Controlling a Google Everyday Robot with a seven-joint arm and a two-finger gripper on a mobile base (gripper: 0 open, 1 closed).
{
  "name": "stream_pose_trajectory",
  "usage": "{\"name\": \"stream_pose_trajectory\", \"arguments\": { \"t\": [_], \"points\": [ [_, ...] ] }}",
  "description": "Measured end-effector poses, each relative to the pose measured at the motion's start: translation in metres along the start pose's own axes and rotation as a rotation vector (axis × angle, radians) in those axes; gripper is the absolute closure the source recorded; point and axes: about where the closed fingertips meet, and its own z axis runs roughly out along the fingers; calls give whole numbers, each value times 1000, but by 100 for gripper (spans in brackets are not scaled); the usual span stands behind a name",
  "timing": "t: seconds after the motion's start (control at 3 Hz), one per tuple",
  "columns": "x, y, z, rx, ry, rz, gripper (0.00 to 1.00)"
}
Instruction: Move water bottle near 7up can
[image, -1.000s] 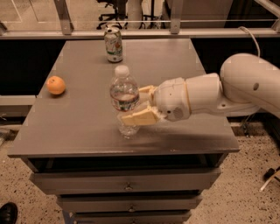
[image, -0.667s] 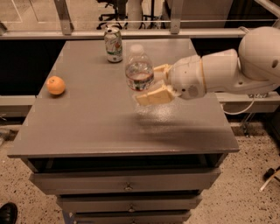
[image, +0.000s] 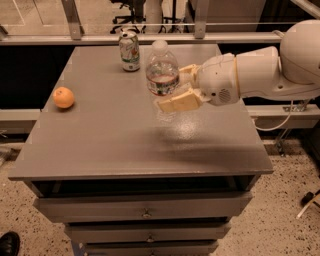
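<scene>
Above the table (image: 110, 145), pincer (image: 172, 89) grips the water bottle (image: 161, 70) — 7up can (image: 129, 50) near.

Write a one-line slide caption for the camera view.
Gripper holds the water bottle just right of the 7up can over the table; orange at left.

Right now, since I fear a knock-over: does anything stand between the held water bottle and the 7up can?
Nothing visible does. The tool holds the water bottle just right of the 7up can, with only bare table between them. The orange lies far to the left, off that path.
</scene>
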Motion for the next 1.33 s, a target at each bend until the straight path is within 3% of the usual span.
{"name": "stream_pose_trajectory", "arguments": {
  "t": [0.33,0.67,1.0,1.33],
  "points": [
    [-12,-24,2,74,-73,-42,100],
    [-34,-73,3,156,-177,-83,100],
    [-48,-120,6,208,-239,-98,100],
    [-62,-170,16,243,-255,-108,100]
  ]
}}
